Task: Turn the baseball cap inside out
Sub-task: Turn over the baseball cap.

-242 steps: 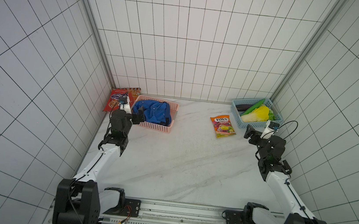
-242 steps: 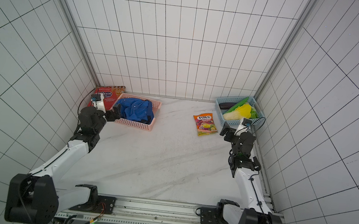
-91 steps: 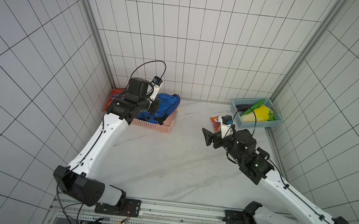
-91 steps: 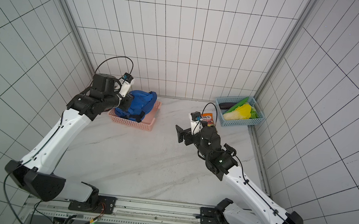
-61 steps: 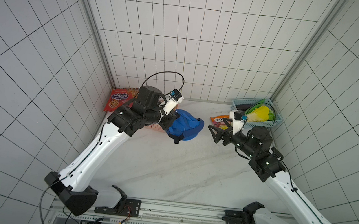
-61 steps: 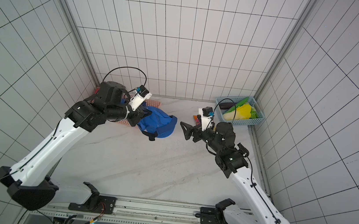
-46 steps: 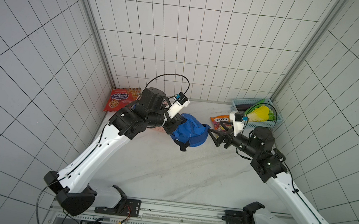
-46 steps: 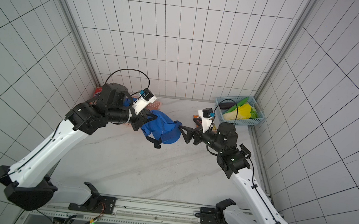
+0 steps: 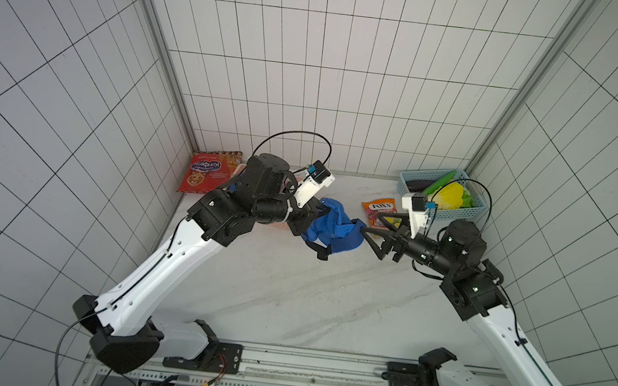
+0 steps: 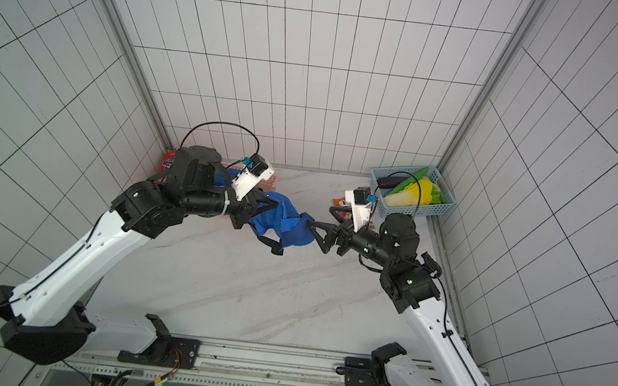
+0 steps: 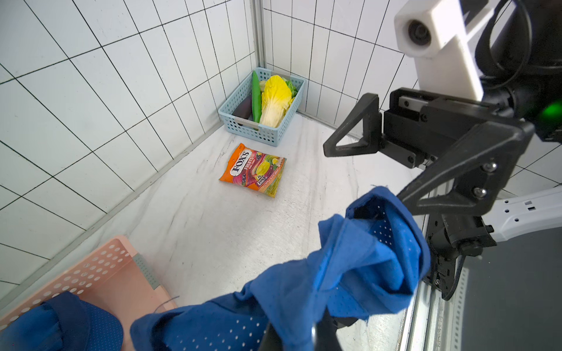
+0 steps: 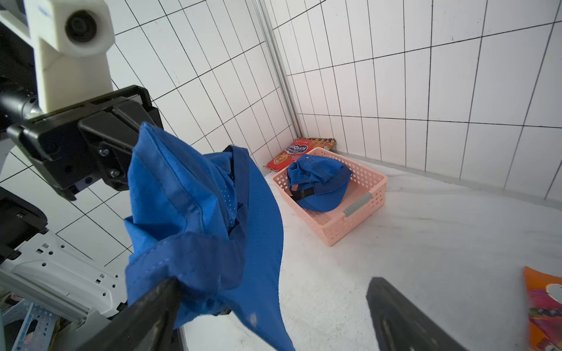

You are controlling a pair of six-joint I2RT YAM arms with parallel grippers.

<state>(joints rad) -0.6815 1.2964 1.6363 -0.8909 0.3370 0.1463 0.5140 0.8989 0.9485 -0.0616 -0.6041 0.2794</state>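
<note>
Out of the pink basket [image 12: 355, 226] and carried to mid-frame, the blue cap [image 9: 334, 230] hangs above the table [image 9: 287, 298], pinched at its left end by the left gripper [image 9: 313, 214]. Its length runs left-right toward the right gripper [image 9: 371, 225], which gapes wide (one finger seemingly touching fabric).

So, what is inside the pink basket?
A blue cap with a black strap lies inside the pink basket. The basket floor under the cap is covered, so anything beneath it cannot be seen.

White tiled walls [image 9: 312, 83] enclose a marble tabletop [image 9: 307, 300].
</note>
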